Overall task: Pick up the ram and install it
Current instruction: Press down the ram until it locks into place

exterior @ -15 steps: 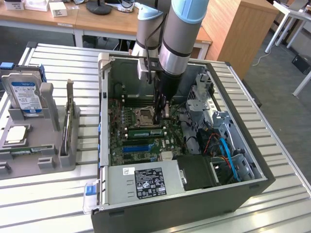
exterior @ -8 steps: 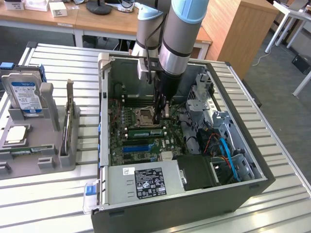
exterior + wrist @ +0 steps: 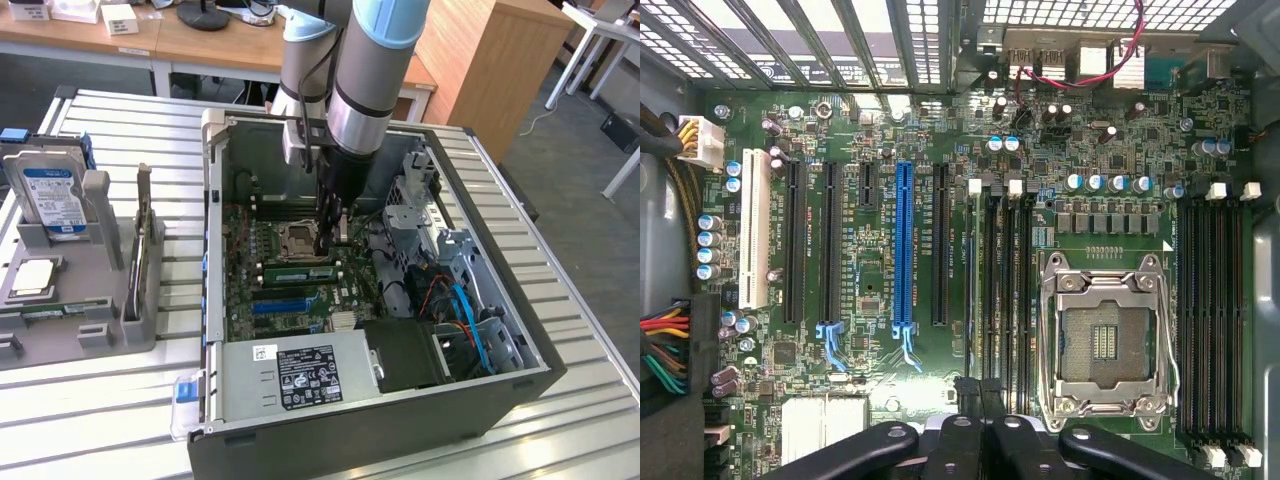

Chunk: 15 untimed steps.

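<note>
Where the case comes nearest: power supply fills the front corner with its label up, clear of the work.
case: lies on its side on the slatted worktop with the open face up. Judged so the tool can drop straight onto the board.
blue slot: empty, just in front of the ram.
ram: green stick on edge in a memory slot, between the blue slot and the processor socket. On edge because the slot takes it edge-first.
tool: down inside the case at the ram's end toward the exterior view's right, fingers together. Cannot tell if the thin top edge is pinched or only pressed.
socket: no chip in it, just behind the ram.
arm: vertical over the board.
holder tray: well apart at the exterior view's left, with a hard drive upright in it.
exterior view gives: the ram's green side and the arm's pose.
wrist view gives: the closed fingertips over the slot rows and the socket pins from above. The ram is edge-on there and hard to tell from the dark slots.
</note>
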Each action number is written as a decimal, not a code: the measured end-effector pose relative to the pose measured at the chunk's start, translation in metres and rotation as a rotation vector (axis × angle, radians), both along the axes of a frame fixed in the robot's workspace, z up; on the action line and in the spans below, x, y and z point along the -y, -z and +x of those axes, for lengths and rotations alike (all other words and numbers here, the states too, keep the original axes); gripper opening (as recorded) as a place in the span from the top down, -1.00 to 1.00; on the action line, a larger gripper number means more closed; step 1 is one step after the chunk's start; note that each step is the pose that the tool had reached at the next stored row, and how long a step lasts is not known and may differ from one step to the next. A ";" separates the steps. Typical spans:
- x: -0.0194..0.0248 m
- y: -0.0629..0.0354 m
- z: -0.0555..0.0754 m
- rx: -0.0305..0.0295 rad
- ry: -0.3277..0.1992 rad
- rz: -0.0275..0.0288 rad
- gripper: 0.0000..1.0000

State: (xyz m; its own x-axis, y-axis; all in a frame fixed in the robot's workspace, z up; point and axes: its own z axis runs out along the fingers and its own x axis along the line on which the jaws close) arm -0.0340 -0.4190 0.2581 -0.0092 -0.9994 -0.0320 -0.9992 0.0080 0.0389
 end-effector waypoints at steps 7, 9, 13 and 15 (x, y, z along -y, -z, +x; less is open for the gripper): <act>0.0000 0.0002 0.013 0.0012 0.000 0.0003 0.79; 0.0000 0.0002 0.019 0.0012 0.000 0.0006 0.79; 0.0000 0.0002 0.030 0.0012 -0.001 0.0011 0.79; -0.0001 0.0002 0.033 0.0012 -0.002 0.0013 0.79</act>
